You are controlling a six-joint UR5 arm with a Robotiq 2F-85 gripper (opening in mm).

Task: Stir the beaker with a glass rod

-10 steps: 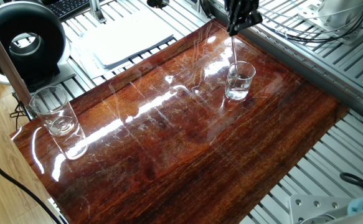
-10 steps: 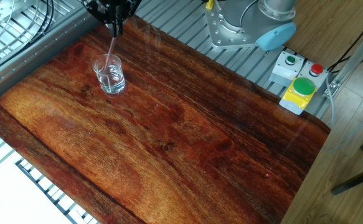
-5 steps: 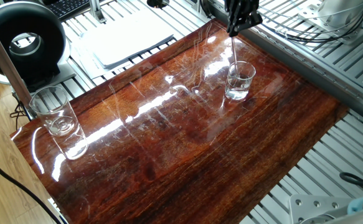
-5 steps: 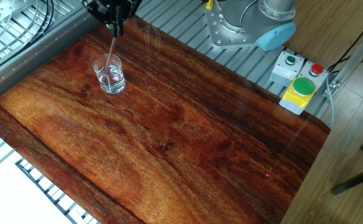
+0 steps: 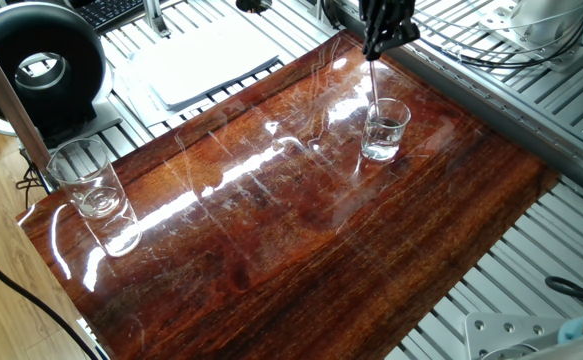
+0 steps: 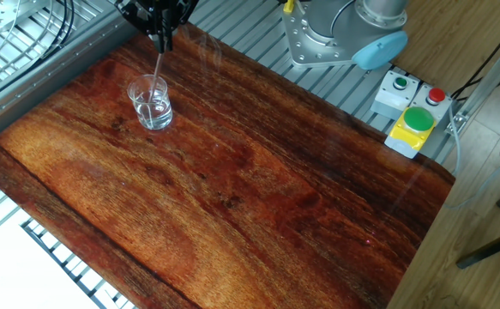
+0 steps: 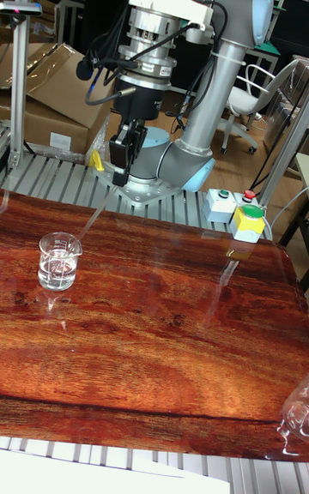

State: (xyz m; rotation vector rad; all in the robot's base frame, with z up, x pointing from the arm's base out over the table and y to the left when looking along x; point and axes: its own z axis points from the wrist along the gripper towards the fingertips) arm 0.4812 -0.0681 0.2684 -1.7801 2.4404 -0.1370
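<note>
The small clear beaker (image 5: 385,130) stands on the wooden board near its far edge, with a little clear liquid in it; it also shows as the beaker (image 6: 151,103) and the beaker (image 7: 58,261). My gripper (image 5: 382,40) hangs just above it, shut on the top of the thin glass rod (image 5: 374,85). The rod (image 7: 94,218) slants down from the gripper (image 7: 117,182) and its lower end dips inside the beaker's rim. In the other fixed view the gripper (image 6: 160,40) holds the rod (image 6: 156,70) almost straight over the glass.
A taller glass tumbler (image 5: 86,178) stands at the board's left corner. A black round device (image 5: 41,68) and a white sheet (image 5: 206,60) lie beyond the board. The button box (image 6: 412,120) and robot base (image 6: 335,34) sit at the other side.
The gripper has shifted slightly sideways above the beaker, carrying the rod's top with it. The beaker has stayed in place.
</note>
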